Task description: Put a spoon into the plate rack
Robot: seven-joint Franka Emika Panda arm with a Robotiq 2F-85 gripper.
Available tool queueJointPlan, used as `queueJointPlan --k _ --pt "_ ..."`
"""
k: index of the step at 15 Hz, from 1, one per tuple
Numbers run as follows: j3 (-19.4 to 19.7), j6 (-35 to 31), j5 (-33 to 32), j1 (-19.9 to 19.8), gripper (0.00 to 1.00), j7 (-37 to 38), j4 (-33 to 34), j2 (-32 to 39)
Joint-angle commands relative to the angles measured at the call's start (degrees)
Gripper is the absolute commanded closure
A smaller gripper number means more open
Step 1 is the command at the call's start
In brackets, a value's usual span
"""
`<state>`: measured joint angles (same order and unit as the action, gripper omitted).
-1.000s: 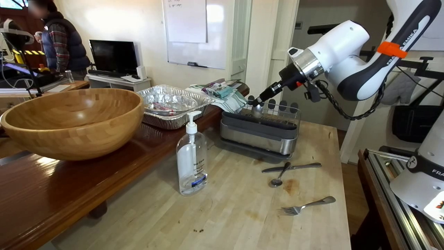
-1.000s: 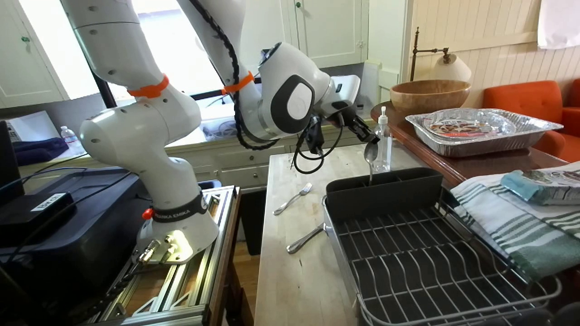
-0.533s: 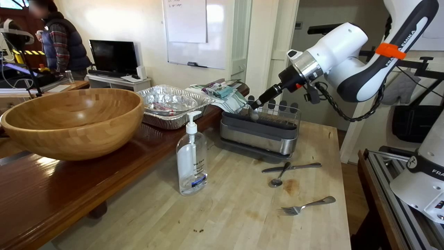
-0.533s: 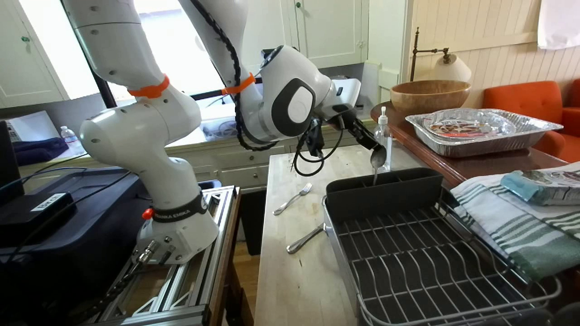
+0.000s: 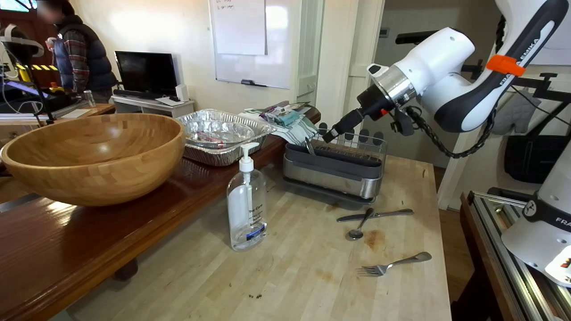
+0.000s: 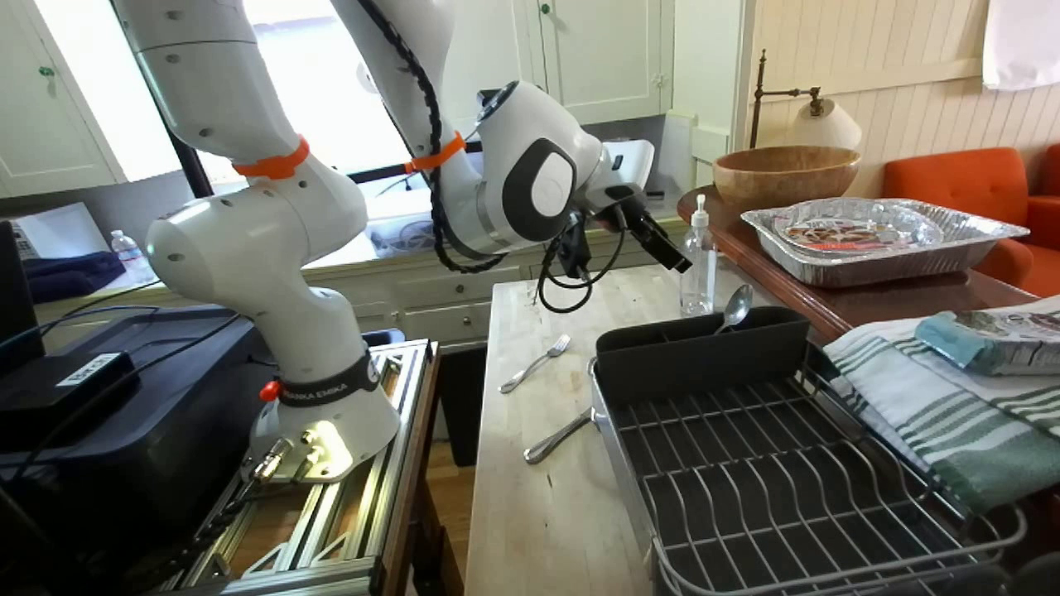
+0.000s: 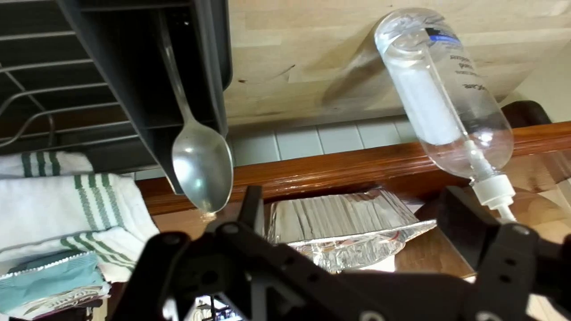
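A shiny silver spoon leans bowl-up in the dark cutlery trough of the grey plate rack, handle down inside. In an exterior view the spoon tilts toward one end of the trough, and its lower handle is hidden there. My gripper is open, its fingers wide apart with nothing between them. The spoon lies outside the jaws, beyond one finger. In both exterior views the gripper hangs above the trough, apart from the spoon. A second spoon rests on the table across a knife.
A fork lies near the table edge. The clear soap bottle stands on the table before the rack. On the raised wooden ledge are a big wooden bowl, foil trays and a striped towel beside the rack.
The gripper let go of the spoon, which tipped over sideways in the trough toward the ledge. The arm dipped slightly, then rose and drew back a little with open jaws.
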<state>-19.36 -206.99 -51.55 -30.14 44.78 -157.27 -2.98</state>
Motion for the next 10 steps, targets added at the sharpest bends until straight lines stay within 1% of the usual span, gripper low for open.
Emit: queueJointPlan --k 1,3,4,5,10 --pt "-0.88 2.00 -5.35 1.28 0.00 6.84 -0.02 -0.51" --pt "-0.87 1.48 -8.50 1.72 0.00 11.26 -0.10 -0.30" --pt "-0.79 0.94 -10.47 1.93 0.00 14.59 -0.13 -0.27" --pt "-0.56 -0.27 -12.88 2.06 0.00 18.47 -0.16 0.64" --pt "-0.30 -0.40 -24.39 2.31 0.00 38.36 -0.18 -0.43"
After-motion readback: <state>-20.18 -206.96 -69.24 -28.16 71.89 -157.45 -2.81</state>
